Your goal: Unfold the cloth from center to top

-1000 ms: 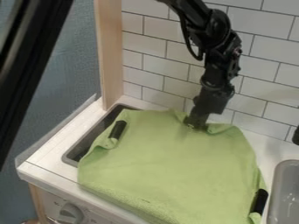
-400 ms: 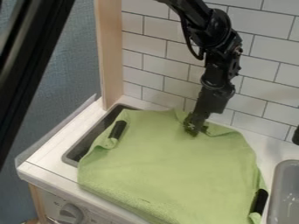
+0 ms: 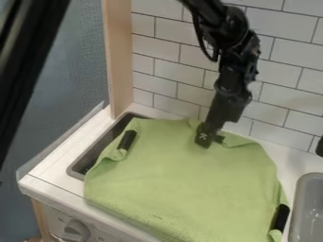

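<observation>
One black two-finger gripper point(image 3: 211, 140) hung over the upper centre, where you saw its fingers spread apart near the top edge of one large light-green fabric cloth point(image 3: 189, 179). Two black cylindrical pieces point(image 3: 127, 140) sat at the cloth's upper-left and lower-right edges. It partly covered one dark rectangular basin point(image 3: 95, 153) at left; one rounded grey basin point(image 3: 306, 208) lay just beside it, lower right. Behind you had one white tiled wall point(image 3: 164, 52), with white counter point(image 3: 54, 160) showing between.

The cloth point(image 3: 189, 175) is plain green; the wall point(image 3: 167, 73) has white, grey-lined brick-pattern tiles.
</observation>
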`<state>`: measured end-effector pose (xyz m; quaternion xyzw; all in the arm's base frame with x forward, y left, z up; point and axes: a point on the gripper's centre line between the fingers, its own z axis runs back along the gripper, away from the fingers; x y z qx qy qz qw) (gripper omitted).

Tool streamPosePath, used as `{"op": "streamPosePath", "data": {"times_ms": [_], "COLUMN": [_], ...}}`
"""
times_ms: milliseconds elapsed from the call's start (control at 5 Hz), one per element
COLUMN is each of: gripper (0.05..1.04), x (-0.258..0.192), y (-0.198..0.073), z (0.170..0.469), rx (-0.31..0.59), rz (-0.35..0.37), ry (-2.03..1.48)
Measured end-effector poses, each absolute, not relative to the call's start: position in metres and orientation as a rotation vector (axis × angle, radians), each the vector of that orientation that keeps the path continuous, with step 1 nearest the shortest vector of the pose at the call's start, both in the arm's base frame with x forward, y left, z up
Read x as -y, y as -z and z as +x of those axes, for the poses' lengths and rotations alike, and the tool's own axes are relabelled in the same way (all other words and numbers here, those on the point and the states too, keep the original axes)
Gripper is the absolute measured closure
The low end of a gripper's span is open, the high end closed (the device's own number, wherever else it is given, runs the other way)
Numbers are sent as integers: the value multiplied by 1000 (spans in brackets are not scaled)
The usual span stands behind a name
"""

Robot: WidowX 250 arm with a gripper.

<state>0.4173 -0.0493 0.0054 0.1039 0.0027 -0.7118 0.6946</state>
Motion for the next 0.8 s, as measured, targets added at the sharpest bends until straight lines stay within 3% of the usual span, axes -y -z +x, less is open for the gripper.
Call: {"op": "streamPosePath", "data": {"times_ms": [400, 800], "gripper": [85, 85], "x": [41, 42], "y": [-52, -53], "z": [378, 379], "rx": [13, 21], "rz": [242, 246], "ry": [1546, 1543]}}
